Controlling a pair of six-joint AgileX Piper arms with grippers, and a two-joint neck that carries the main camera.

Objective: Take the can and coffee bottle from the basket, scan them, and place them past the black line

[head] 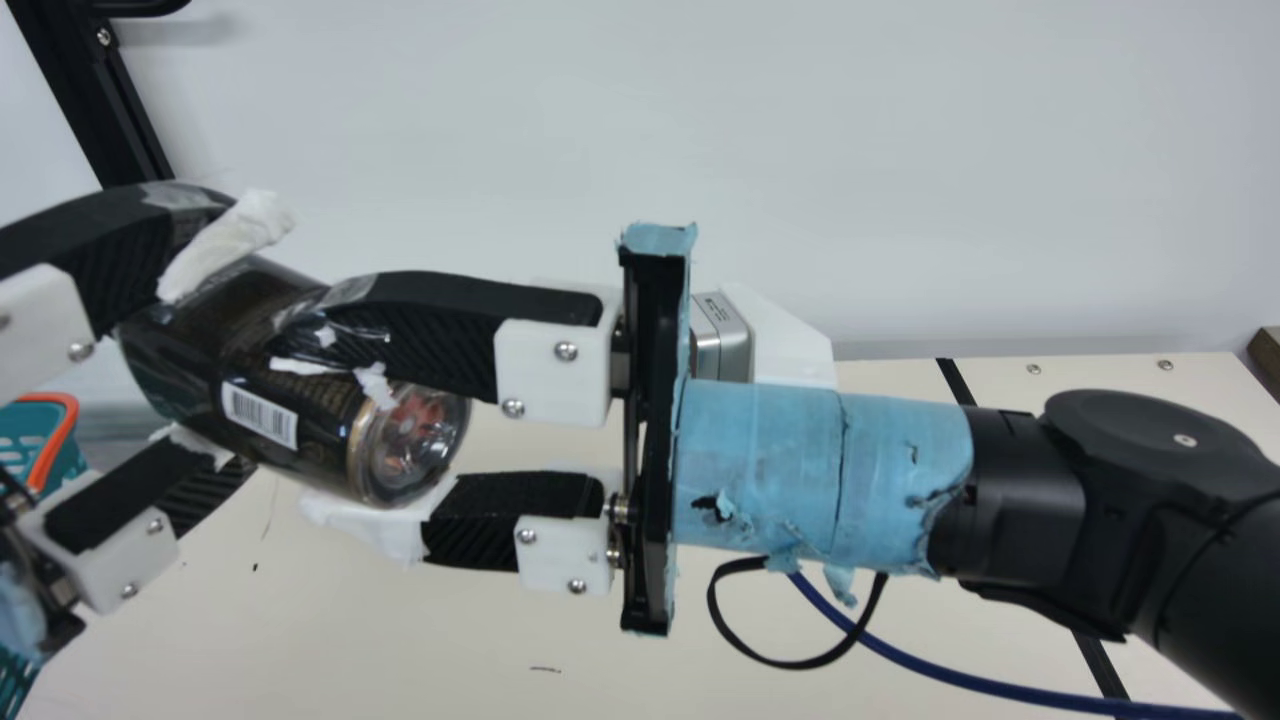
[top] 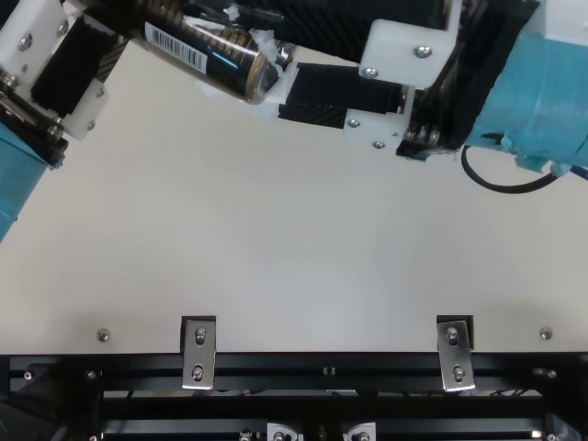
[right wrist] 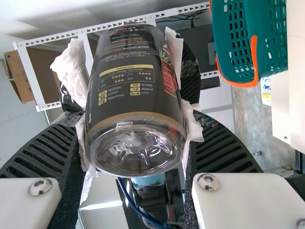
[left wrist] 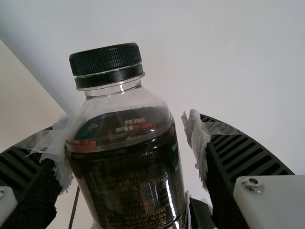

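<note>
The dark coffee bottle point(head: 300, 390) is aslant above the table, its clear base towards my right gripper point(head: 345, 420), which is shut on the lower body. Tissue-covered fingertips press both sides of the bottle point(right wrist: 136, 81) at my right gripper point(right wrist: 133, 109). My left gripper point(head: 200, 345) stands open around the bottle's other part. From my left gripper point(left wrist: 126, 129), the capped bottle point(left wrist: 126, 176) shows a narrow gap on one side. Its barcode label point(head: 260, 415) faces the neck camera. The teal basket point(head: 50, 430) is at the main view's left edge.
A grey boxy device point(head: 722, 335) on a white mount stands behind my right gripper. The black line point(head: 955, 380) crosses the cream table point(head: 420, 640) at the right, partly under my right arm. A blue cable hangs below that arm.
</note>
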